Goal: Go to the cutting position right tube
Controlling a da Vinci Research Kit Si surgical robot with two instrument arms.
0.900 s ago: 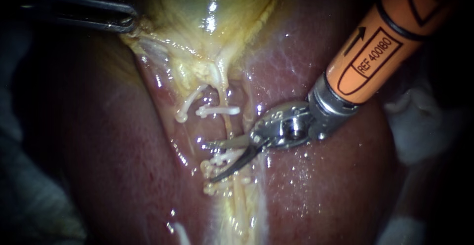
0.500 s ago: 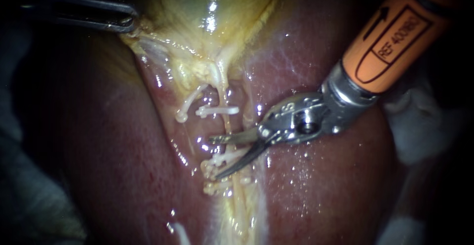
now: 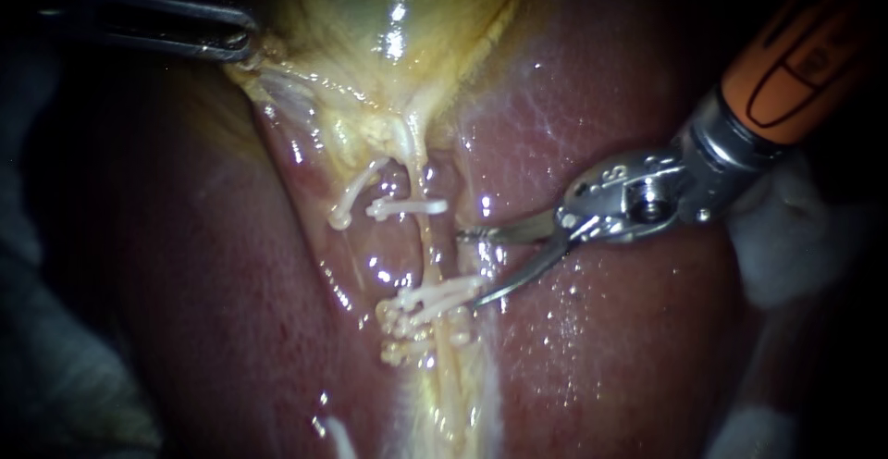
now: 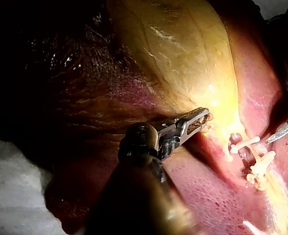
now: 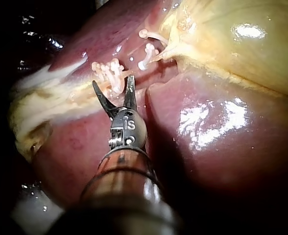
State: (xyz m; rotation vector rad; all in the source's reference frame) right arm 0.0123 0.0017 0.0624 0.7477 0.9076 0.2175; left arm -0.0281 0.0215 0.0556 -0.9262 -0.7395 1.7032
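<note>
Backed off to the right since the earlier frames, my right instrument (image 3: 472,269) no longer straddles the right tube (image 3: 427,244). Its 2 curved blades, which lay on either side of the tube before, now lie just to the right of it, over the liver (image 3: 629,357). The blades stand apart with a clear gap and hold nothing. The far blade's tip points left at the tube and stops just short of it. The near blade's tip lies just beside the right ends of the near clips (image 3: 433,300).

The tube itself has not shifted against the tissue. It is a thin pale strand whose long axis runs from far to near. It starts under the gallbladder (image 3: 388,15) and runs down the groove in the liver, leaning slightly right toward its near end. 1 white clip (image 3: 407,207) crosses it at the far end and the near clips cross it lower down. The bare stretch between them lies level with the far blade.

At far left, my left instrument (image 3: 242,44) has its jaws clamped on the gallbladder's edge.
</note>
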